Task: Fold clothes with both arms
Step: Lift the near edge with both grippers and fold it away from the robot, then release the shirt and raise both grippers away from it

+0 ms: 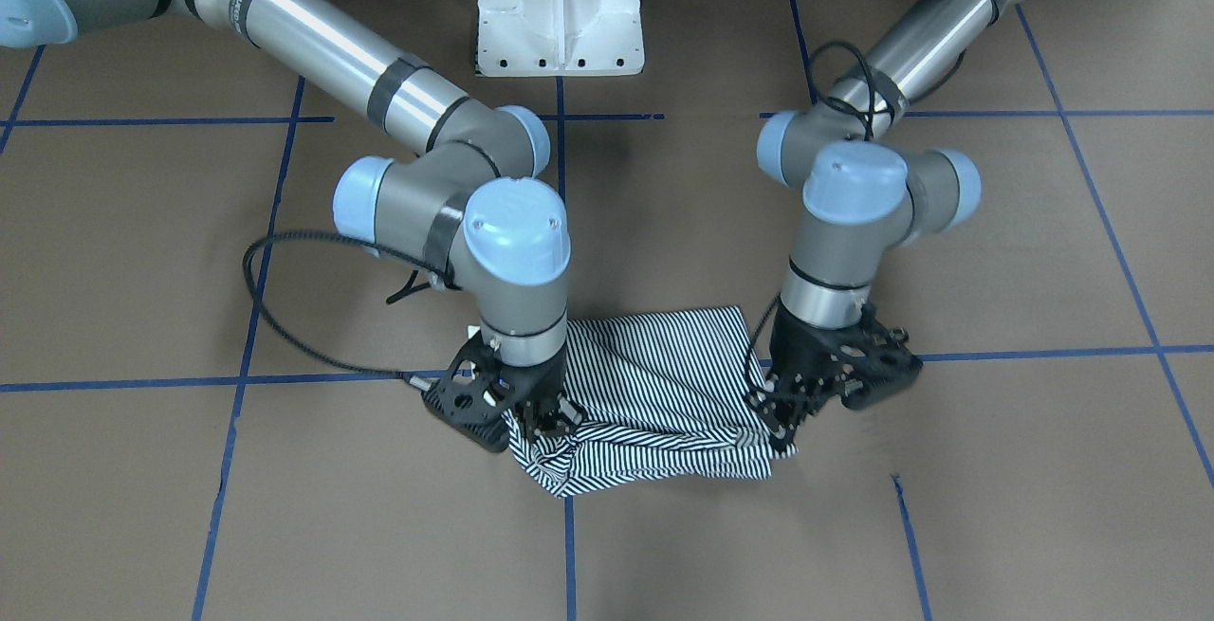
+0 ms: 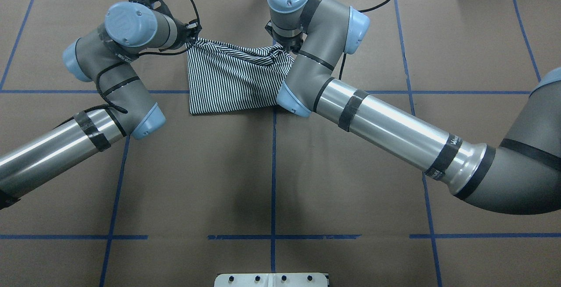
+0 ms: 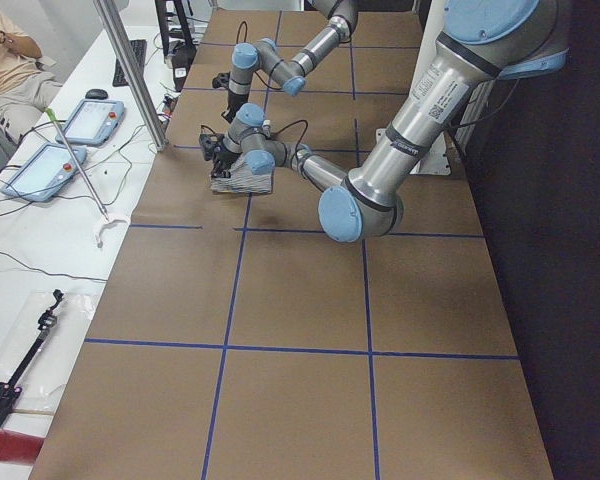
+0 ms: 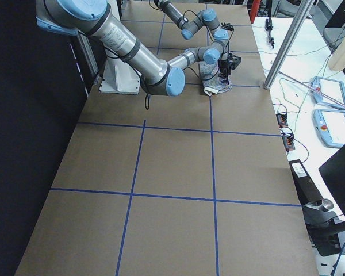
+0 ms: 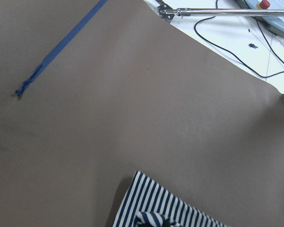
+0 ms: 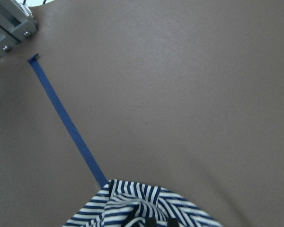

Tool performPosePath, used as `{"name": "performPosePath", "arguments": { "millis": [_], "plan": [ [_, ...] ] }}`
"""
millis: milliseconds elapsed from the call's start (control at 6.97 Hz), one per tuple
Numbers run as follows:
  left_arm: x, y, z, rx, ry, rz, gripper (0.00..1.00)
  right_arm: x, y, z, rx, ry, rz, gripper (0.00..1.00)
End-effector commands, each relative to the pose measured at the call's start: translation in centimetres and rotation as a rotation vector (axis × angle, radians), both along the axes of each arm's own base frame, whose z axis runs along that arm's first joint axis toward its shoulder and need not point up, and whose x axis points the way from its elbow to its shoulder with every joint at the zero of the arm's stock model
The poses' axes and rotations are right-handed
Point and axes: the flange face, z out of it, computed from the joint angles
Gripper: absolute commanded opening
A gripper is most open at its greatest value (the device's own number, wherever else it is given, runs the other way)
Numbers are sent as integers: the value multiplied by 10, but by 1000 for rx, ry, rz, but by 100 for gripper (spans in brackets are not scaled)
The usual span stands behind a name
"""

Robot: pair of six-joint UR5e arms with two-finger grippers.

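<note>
The clothes are one navy-and-white striped shirt (image 1: 654, 384) (image 2: 228, 81), folded into a rough rectangle on the brown table, far from the robot's base. My left gripper (image 1: 782, 431) (image 2: 193, 37) is shut on one far corner of it. At the other far corner, my right gripper (image 1: 550, 422) (image 2: 282, 49) pinches a bunched fold. The edge between them is raised and wrinkled; the half nearer the base lies flat. Each wrist view shows striped cloth (image 5: 165, 208) (image 6: 142, 203) gathered at the fingers. No collar or placket shows.
The white pedestal base (image 1: 560, 24) (image 2: 271, 279) stands at the robot's side of the table. Blue tape lines (image 2: 273, 168) grid the brown surface. Past the far edge is a white bench with tablets (image 3: 65, 130), cables and a metal post (image 3: 130, 70).
</note>
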Motion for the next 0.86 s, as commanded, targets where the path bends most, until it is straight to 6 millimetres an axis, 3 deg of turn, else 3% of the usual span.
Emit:
{"name": "performPosePath", "arguments": {
  "millis": [0, 287, 431, 574, 718],
  "plan": [
    [-15, -15, -7, 58, 5, -1, 100, 11, -23, -11, 19, 4, 8, 100],
    [-20, -13, -17, 64, 46, 43, 100, 27, -25, -15, 43, -15, 5, 100],
    [-21, -3, -33, 70, 87, 92, 100, 53, -20, 1, 62, -41, -27, 100],
    [-23, 7, -32, 64, 101, 131, 100, 65, -10, 18, 92, -39, -52, 100],
    [-8, 20, -40, 78, 117, 153, 100, 71, -5, 16, 110, -48, -57, 100]
  ]
}}
